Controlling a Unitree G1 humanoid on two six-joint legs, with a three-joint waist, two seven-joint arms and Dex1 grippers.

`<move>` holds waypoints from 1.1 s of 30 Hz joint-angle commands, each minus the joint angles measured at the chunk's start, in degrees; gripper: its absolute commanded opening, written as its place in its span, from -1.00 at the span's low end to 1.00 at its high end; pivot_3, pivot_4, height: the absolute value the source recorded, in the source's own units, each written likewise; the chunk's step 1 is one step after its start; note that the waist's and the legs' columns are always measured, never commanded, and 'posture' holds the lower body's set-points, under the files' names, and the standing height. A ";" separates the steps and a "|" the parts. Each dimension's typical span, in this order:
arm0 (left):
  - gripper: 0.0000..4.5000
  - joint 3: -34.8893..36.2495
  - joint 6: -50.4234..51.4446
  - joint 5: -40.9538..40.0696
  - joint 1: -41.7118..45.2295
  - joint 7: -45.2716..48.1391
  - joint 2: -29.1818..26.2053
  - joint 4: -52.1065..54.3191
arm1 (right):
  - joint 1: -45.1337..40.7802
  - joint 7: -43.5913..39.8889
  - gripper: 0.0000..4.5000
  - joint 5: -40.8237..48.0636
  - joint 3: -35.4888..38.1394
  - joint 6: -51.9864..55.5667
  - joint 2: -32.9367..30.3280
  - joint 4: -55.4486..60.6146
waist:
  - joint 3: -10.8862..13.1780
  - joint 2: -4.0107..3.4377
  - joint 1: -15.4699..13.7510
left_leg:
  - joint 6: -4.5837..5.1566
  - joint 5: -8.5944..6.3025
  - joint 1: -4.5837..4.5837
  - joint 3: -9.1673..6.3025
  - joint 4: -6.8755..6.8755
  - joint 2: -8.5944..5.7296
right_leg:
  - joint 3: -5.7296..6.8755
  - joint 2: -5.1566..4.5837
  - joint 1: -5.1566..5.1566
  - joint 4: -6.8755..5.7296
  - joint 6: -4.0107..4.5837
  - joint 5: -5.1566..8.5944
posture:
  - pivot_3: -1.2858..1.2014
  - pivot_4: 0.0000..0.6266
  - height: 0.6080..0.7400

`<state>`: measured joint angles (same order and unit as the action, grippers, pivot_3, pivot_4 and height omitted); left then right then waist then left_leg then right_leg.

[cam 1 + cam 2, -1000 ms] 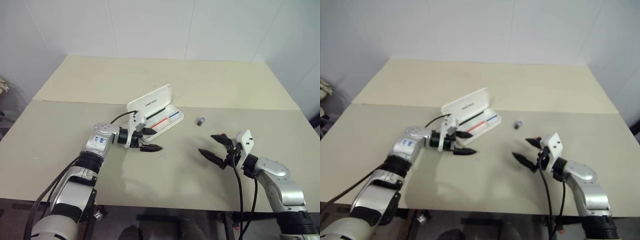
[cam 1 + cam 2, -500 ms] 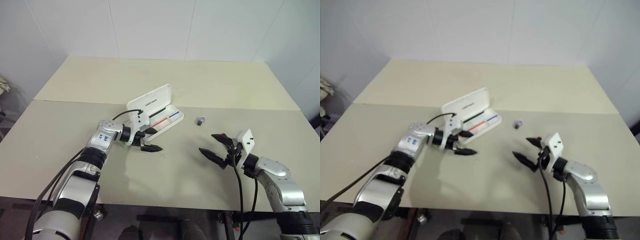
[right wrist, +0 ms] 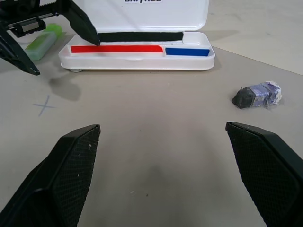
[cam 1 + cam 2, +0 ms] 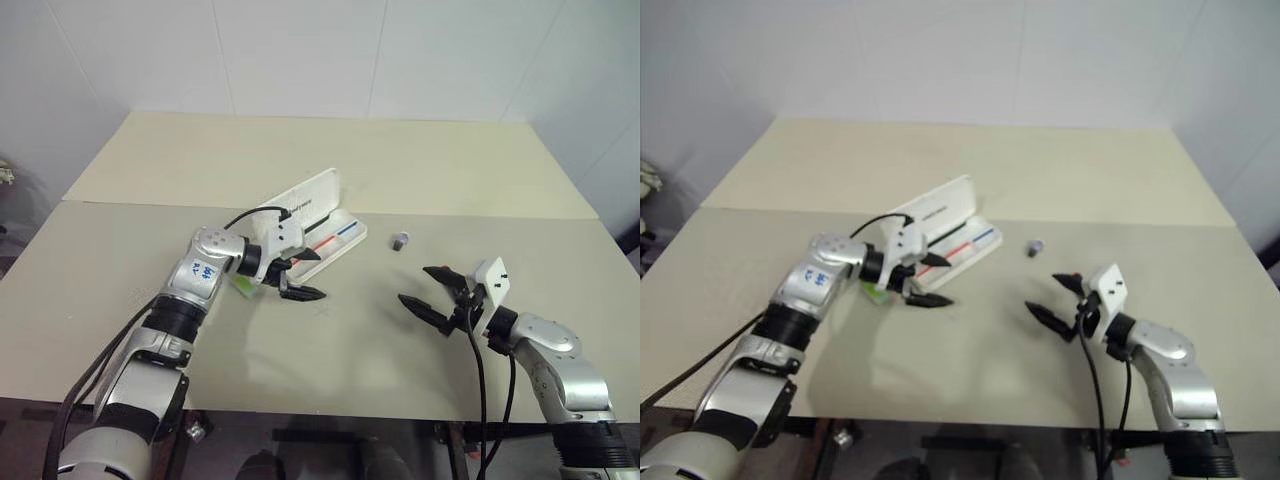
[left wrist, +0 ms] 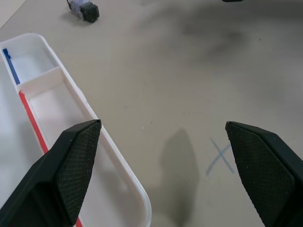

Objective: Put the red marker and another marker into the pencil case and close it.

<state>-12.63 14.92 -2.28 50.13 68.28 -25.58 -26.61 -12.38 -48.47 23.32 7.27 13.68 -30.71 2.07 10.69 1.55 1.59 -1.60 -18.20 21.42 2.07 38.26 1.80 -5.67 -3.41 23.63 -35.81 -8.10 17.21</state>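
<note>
Glossy, probably plastic case, round-cornered.

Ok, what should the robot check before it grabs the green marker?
1. Pencil case lid up: ok.
2. Green marker lying free on the table beside the case: ok.
3. Left gripper open and empty: ok.
4. Right gripper open, empty, away from the case: ok.
5. Red marker already in the case: cannot tell; a black bar lies along the back, no red end visible.
6. Grey cylinder apart from the case: ok.
</note>
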 commanded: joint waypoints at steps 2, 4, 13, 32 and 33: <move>0.99 -1.11 -0.81 1.23 0.92 -1.96 0.99 -0.28 | -1.56 0.18 1.00 0.41 0.73 -1.26 0.20 0.19 | 0.00 0.00 -0.01 | 0.01 0.01 0.00 0.00 0.03 -0.01 | 0.00 0.00 0.00 0.00 0.00 0.00 | 0.03 -0.52 1.00; 0.99 -1.33 -1.43 2.38 2.04 -4.60 2.41 -3.72 | -1.99 0.09 1.00 0.32 0.57 -1.37 0.29 -0.23 | 0.00 0.00 -0.11 | 0.01 0.01 -0.02 0.00 0.04 -0.01 | 0.00 0.00 -0.01 -0.02 0.00 0.00 | 0.03 -0.52 1.00; 0.99 -1.31 -2.03 4.30 7.30 -10.48 7.71 -15.41 | -2.06 -0.28 1.00 0.53 1.13 -1.61 -0.11 -0.48 | 0.01 0.02 -0.07 | 0.02 0.02 -0.01 0.00 0.04 -0.03 | 0.00 0.00 -0.01 -0.02 -0.02 -0.01 | 0.03 -0.52 1.00; -0.60 -1.73 -4.77 7.81 9.27 -13.58 8.56 -22.25 | -2.17 0.28 1.00 0.47 1.19 -1.58 0.05 -0.36 | 0.01 0.02 -0.24 | 0.09 0.08 -0.04 -0.07 0.36 -0.10 | -0.05 0.00 -0.22 -0.04 -0.24 -0.16 | 0.03 -0.52 1.00; -0.74 -1.65 -4.74 7.83 9.20 -13.51 8.37 -21.99 | -2.28 0.27 1.00 0.49 1.18 -1.57 0.06 -0.45 | 0.01 0.02 -0.30 | 0.09 0.08 -0.04 -0.08 0.34 -0.10 | -0.05 0.00 -0.21 -0.04 -0.23 -0.16 | 0.03 -0.52 1.00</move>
<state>-13.62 10.11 4.84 58.89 54.25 -17.23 -48.09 -14.14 -48.31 23.17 7.20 13.38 -30.55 0.53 10.70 1.57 1.29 -1.51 -18.12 21.39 1.99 38.61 1.70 -5.72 -3.40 23.42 -35.84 -8.33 17.04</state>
